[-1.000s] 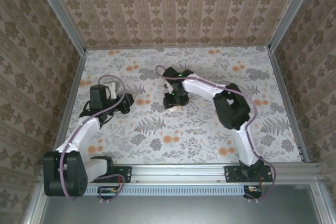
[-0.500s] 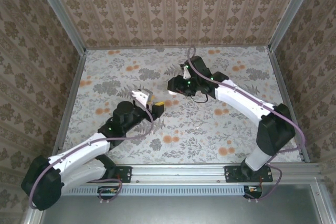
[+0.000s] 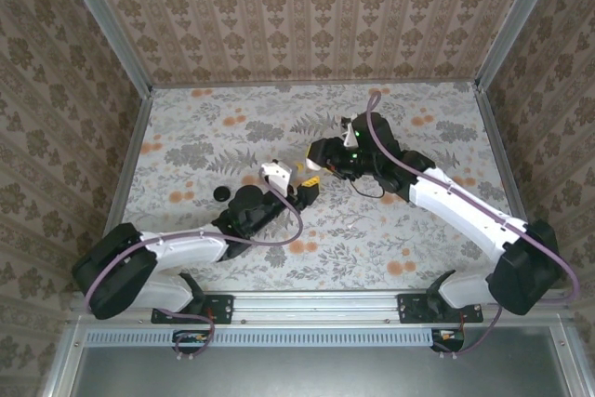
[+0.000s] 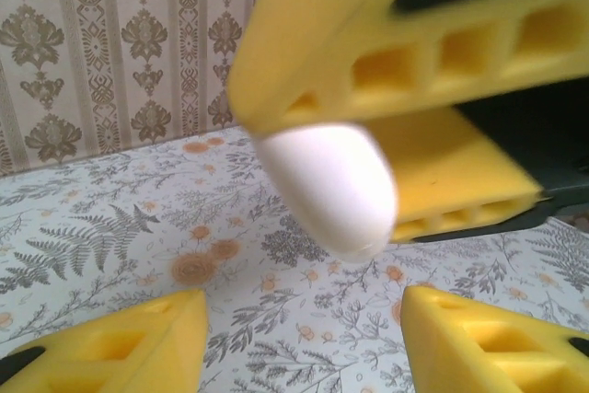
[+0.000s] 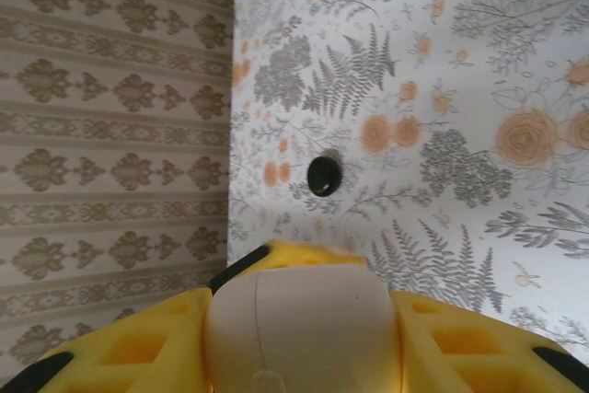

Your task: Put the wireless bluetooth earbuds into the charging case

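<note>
My right gripper (image 5: pixel 299 319) is shut on the white charging case (image 5: pixel 299 329), which sits between its yellow fingers (image 5: pixel 138 347). In the left wrist view the charging case (image 4: pixel 331 186) hangs from those yellow fingers (image 4: pixel 405 62), just above and beyond my left gripper (image 4: pixel 304 319). The left gripper is open with only the floral table between its pads. In the top view the left gripper (image 3: pixel 305 189) and right gripper (image 3: pixel 314 165) meet at the table's middle. One small black earbud (image 3: pixel 221 193) lies on the table left of them; the same earbud (image 5: pixel 324 175) shows beyond the case.
The floral table (image 3: pixel 372 230) is enclosed by patterned walls (image 3: pixel 307 16) at the back and both sides. The left arm (image 3: pixel 177 248) lies low across the near left. The right arm (image 3: pixel 465 211) crosses the near right.
The left arm has swung from the left side to the middle, under the right gripper. The right gripper has risen with the case. The earbud on the left now shows.
</note>
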Robot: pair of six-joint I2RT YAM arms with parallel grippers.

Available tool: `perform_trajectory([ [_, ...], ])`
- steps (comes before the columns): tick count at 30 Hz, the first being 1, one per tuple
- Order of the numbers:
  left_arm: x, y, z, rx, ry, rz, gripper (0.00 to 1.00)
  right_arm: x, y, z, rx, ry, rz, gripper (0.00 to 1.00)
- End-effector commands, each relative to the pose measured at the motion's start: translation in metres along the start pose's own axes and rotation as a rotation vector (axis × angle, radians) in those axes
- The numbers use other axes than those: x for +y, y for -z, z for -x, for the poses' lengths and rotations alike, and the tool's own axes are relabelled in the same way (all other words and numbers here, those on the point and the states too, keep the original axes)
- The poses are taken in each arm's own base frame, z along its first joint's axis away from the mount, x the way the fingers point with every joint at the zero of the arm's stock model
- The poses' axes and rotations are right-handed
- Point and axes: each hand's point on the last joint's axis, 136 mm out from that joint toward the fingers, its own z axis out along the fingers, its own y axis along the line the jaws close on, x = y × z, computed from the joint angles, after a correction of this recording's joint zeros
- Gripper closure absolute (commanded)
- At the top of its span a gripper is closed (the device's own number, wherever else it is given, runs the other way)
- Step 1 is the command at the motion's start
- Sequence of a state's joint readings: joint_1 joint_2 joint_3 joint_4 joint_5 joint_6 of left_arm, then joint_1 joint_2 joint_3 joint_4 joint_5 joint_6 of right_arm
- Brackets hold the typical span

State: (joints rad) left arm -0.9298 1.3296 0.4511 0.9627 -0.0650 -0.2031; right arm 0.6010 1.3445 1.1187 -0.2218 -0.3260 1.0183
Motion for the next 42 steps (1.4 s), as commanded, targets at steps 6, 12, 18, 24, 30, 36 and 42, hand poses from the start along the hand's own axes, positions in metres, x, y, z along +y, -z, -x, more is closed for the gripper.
perform_trajectory([
  [6,-0.014,-0.011,0.054,-0.195,0.058,-0.051,0.45,0.008,0.015,-0.001,-0.04,-0.014,0.044,0.56],
  [12,-0.016,-0.01,0.053,-0.196,0.068,-0.065,0.47,0.006,0.014,-0.001,-0.045,-0.018,0.04,0.56],
  [18,-0.018,-0.008,0.059,-0.214,0.065,-0.078,0.58,0.001,0.009,-0.002,-0.035,-0.02,0.028,0.55],
  [24,-0.019,-0.01,0.057,-0.211,0.075,-0.081,0.56,-0.002,0.002,-0.006,-0.016,-0.048,0.043,0.55],
  [30,-0.018,-0.012,0.057,-0.218,0.097,-0.089,0.54,-0.001,0.001,-0.009,-0.005,-0.049,0.046,0.55],
  [36,-0.016,-0.018,0.051,-0.197,0.12,-0.091,0.66,0.005,0.004,-0.011,-0.002,-0.052,0.067,0.54],
  [42,-0.018,-0.02,0.046,-0.166,0.125,-0.124,0.87,0.009,0.012,-0.01,-0.018,-0.037,0.075,0.47],
])
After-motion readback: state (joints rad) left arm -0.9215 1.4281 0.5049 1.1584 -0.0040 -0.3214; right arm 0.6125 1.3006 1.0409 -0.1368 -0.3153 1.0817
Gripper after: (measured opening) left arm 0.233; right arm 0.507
